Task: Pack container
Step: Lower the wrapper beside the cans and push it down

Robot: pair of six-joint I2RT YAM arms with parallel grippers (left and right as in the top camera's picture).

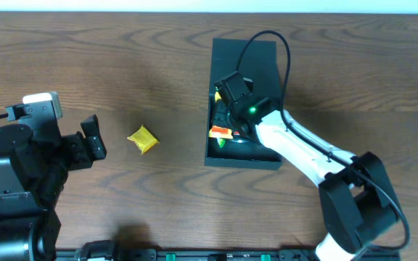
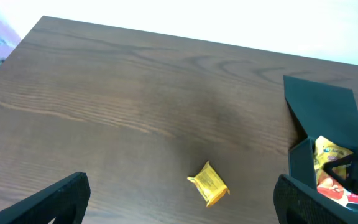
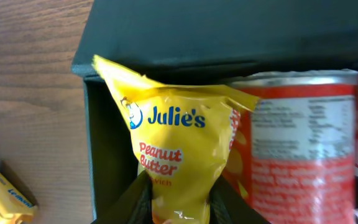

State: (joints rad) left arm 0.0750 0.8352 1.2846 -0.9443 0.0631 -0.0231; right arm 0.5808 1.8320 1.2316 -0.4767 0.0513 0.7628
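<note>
The dark teal container (image 1: 223,158) lies right of the table's middle, its flap lid (image 1: 245,61) open toward the far side. My right gripper (image 1: 231,101) is inside it, shut on a yellow Julie's peanut butter packet (image 3: 174,149), beside a red can (image 3: 303,143). A small yellow snack packet (image 1: 142,139) lies on the table left of the container; it also shows in the left wrist view (image 2: 209,183) and the right wrist view (image 3: 2,193). My left gripper (image 1: 93,138) is open and empty, left of that packet. The container shows in the left wrist view (image 2: 300,162).
The wood table (image 1: 122,72) stretches left and far of the container. An orange-red item (image 1: 220,132) lies inside the container near its left wall. The right arm (image 1: 303,148) reaches across the container's near right corner.
</note>
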